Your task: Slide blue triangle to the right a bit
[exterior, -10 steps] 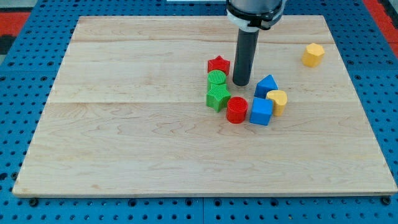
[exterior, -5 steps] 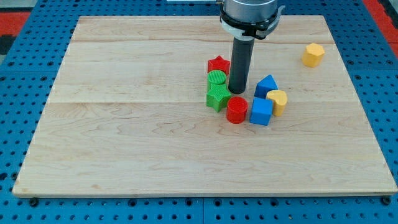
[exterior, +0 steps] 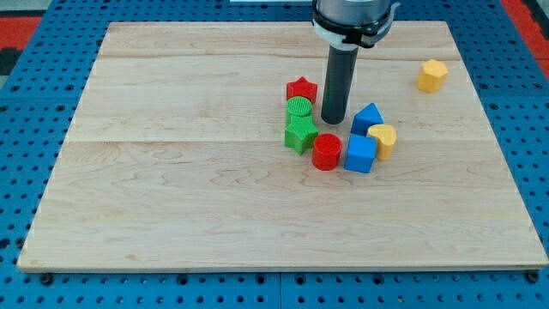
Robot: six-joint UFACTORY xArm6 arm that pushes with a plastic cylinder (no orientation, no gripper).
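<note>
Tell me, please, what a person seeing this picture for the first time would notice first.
The straight dark rod comes down near the view's top centre, and my tip rests inside a tight cluster of small blocks, just left of the blue triangle block. A red star block and a red cylinder block bracket the tip. One yellow block sits alone at the view's upper right.

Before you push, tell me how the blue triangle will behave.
The blue triangle looks rigid and flat-based, so it should slide, not roll. My tip sits at its left. The yellow heart and blue cube crowd its lower right, so they may shift too.
</note>
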